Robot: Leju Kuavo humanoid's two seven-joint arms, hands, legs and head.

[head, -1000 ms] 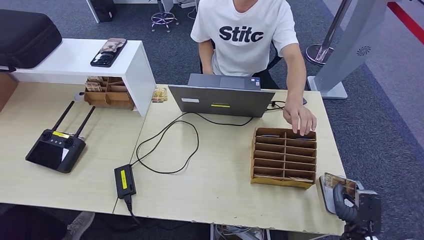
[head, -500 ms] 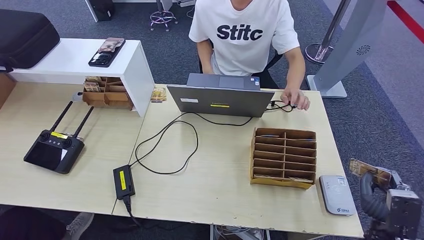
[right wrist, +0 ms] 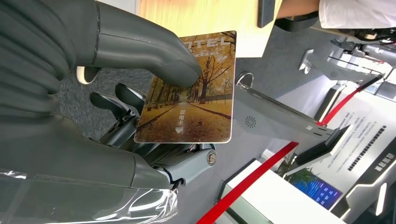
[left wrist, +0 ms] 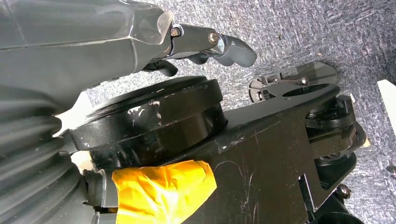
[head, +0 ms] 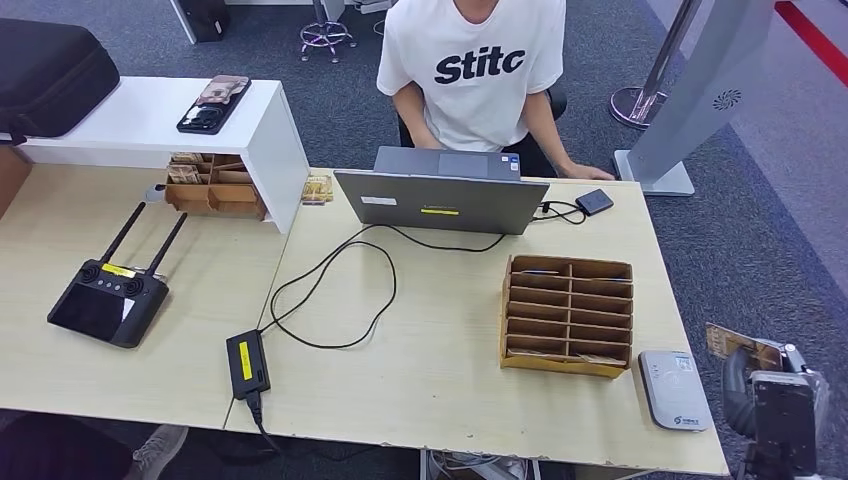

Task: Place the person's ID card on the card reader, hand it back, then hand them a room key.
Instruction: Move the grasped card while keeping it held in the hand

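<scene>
Room key (right wrist: 191, 93) is pinched by right hand (right wrist: 140, 84) beyond table (head: 440, 380) edge, card reader (head: 675, 390) just beside, grey carpet (head: 770, 250) below; left hand (left wrist: 205, 44) fingers open, empty.

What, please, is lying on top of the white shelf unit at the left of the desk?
One phone lies on the white shelf unit. A black case hides its far-left end.

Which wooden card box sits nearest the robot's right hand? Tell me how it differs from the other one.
The slotted card box out on the open table, beside the white card reader, is nearest the right hand. The other box is tucked under the white shelf.
</scene>
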